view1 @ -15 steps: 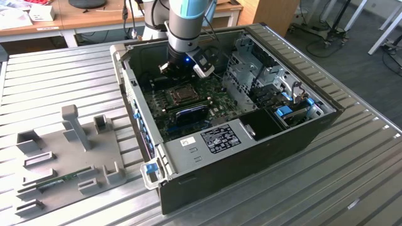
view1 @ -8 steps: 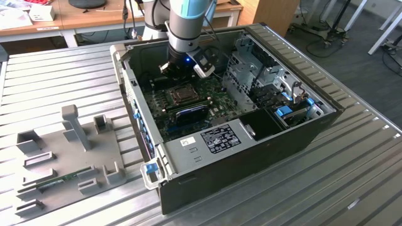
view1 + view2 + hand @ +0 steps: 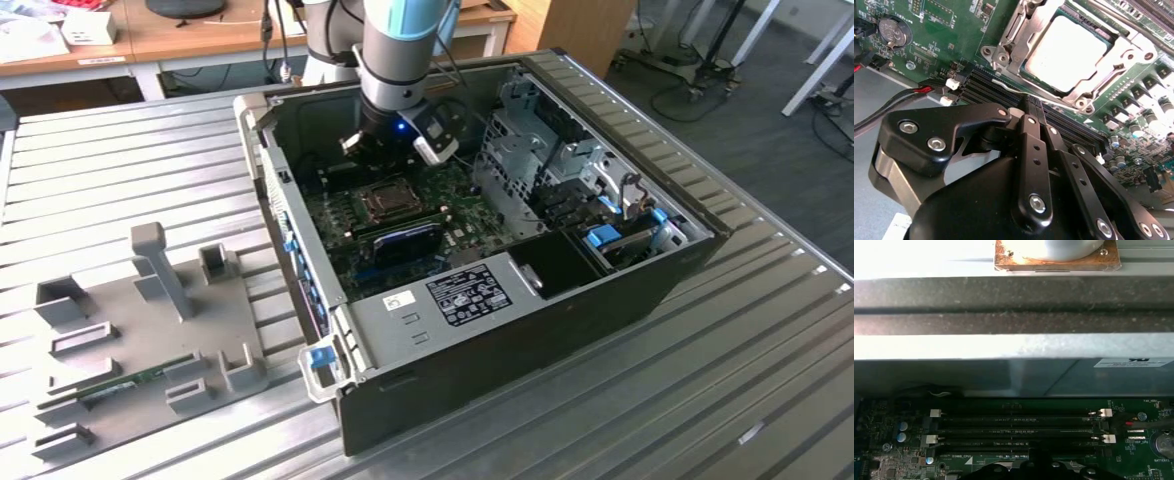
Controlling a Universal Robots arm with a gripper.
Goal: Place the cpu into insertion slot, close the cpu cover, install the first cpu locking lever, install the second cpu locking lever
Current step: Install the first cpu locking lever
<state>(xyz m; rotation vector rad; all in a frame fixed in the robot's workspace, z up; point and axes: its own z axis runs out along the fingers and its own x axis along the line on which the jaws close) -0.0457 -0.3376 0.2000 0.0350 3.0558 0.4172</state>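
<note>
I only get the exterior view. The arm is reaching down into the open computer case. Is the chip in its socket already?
Observer: Yes. In the second wrist view the cpu lies flat in the insertion slot, grey top up.
Visitor: Is the metal frame down over it?
Observer: The cpu cover lies flat around the chip's edges.
Visitor: Where is the claw?
Observer: The gripper hangs over the long dark memory slots, beside the socket.
</note>
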